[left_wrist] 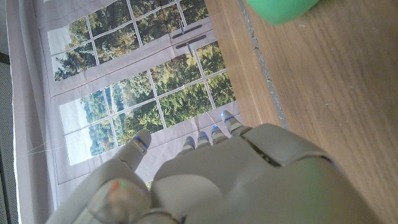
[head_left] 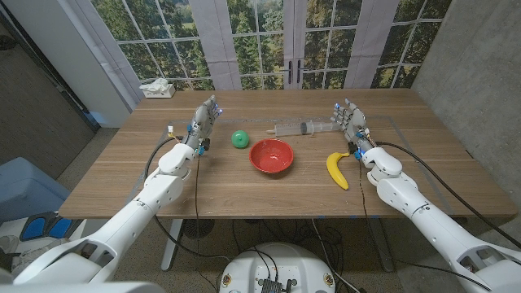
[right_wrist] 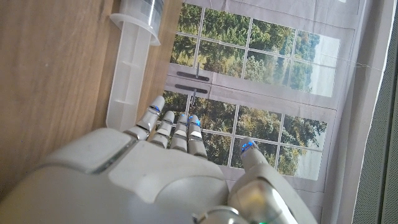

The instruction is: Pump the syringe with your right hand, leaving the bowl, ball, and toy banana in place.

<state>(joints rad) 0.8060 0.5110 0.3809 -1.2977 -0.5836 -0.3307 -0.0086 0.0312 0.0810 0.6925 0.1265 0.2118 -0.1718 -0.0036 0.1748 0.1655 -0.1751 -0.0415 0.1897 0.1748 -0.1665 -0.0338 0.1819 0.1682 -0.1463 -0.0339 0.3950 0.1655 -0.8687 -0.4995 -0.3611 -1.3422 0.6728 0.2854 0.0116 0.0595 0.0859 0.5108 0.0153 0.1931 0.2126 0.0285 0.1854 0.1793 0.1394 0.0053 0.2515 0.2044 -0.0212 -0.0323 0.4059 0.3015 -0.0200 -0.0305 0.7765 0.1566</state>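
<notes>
— Wooden table [head_left: 244, 183] before windows: how many things on it?
— One syringe [head_left: 303, 128], one green ball [head_left: 239, 138], one red bowl [head_left: 271, 155], one toy banana [head_left: 337, 169].
— And both hands?
— Right hand [head_left: 350, 120] stands just beside the syringe's plunger end, fingers apart, empty — left hand [head_left: 203, 122] likewise, near the ball.

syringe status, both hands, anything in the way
Left robot hand open, holding nothing. Right robot hand open beside the syringe, not gripping. Red bowl, green ball, toy banana sit apart from it.
</notes>
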